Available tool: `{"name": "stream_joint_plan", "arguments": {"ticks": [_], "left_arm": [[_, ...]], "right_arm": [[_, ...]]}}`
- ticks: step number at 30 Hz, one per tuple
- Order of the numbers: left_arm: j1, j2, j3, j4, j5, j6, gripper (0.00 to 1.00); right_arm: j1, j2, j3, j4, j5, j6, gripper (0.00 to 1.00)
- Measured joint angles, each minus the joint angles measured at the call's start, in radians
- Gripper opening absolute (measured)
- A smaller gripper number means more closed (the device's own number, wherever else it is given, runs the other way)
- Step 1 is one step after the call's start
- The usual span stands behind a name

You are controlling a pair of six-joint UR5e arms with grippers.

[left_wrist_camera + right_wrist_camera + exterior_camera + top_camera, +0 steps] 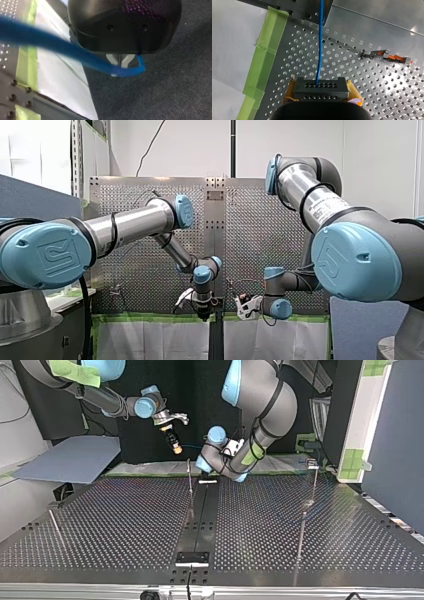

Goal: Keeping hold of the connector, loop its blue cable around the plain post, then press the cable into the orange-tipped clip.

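The right tool is clenched on the black connector, with a yellow pad on each side, above the perforated bench near the edge marked with green tape. The blue cable leaves the connector and runs straight ahead of the tool. The orange-tipped clip sits on the bench, well apart from the cable. The left tool, off the bench edge over grey floor, grips the cable between closed white fingers.
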Motion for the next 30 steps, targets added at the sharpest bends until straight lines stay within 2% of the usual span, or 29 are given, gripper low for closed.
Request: {"name": "stream_joint_plan", "arguments": {"ticks": [9, 22, 30], "left_arm": [[-0.002, 0.047, -0.042, 0.056, -0.013, -0.041, 0.01], [-0.009, 0.166, -0.142, 0.176, -0.051, -0.072, 0.01], [-0.016, 0.212, -0.215, 0.250, -0.074, -0.077, 0.01]], "right_arm": [[-0.009, 0.000, -0.002, 0.006, 0.003, 0.004, 0.00], [-0.017, 0.000, -0.010, 0.018, 0.008, 0.022, 0.00], [-0.042, -0.001, -0.019, 0.029, 0.022, 0.054, 0.00]]}}
